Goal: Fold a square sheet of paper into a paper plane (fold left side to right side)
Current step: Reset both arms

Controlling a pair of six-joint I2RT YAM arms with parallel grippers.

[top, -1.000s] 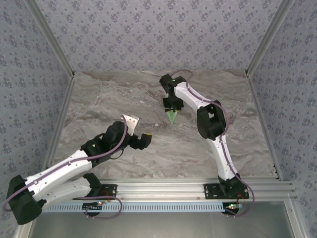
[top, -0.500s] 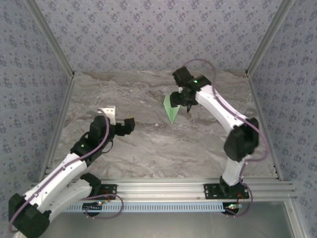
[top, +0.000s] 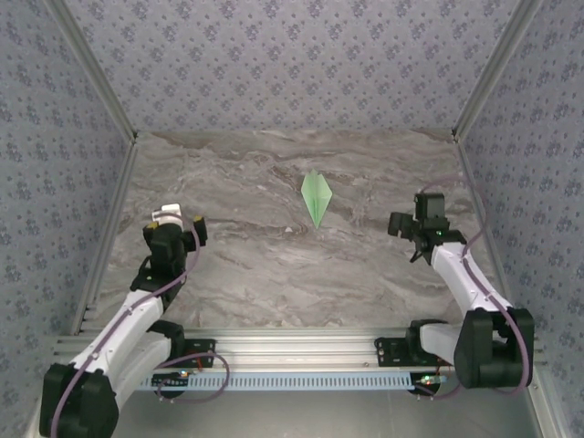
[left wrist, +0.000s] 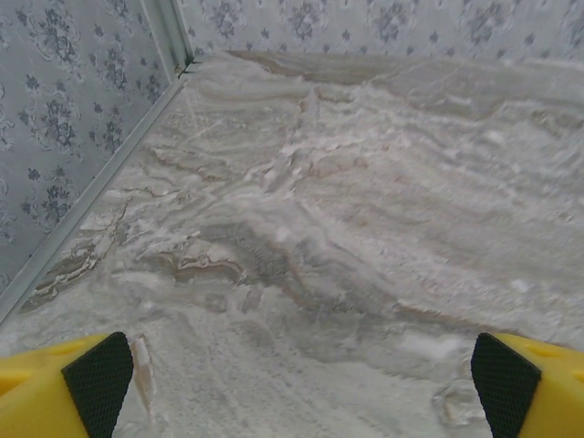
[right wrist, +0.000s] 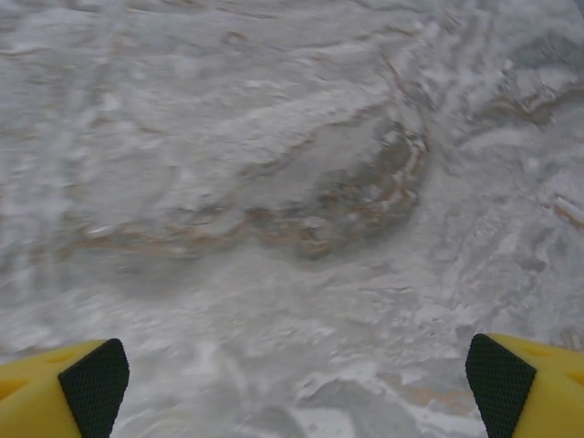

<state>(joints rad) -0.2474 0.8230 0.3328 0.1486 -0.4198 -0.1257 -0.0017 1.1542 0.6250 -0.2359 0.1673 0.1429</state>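
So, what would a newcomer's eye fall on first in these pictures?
The pale green paper plane lies alone in the middle of the marble-patterned table, pointed, with a centre crease. The left gripper and the right gripper are apart from it, one near each side, both open and holding nothing.

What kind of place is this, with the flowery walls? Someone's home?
Probably a lab test booth, not a home: wallpapered panels box in a marble-look table, two robot arms are bolted to an aluminium rail, and a paper plane lies mid-table.
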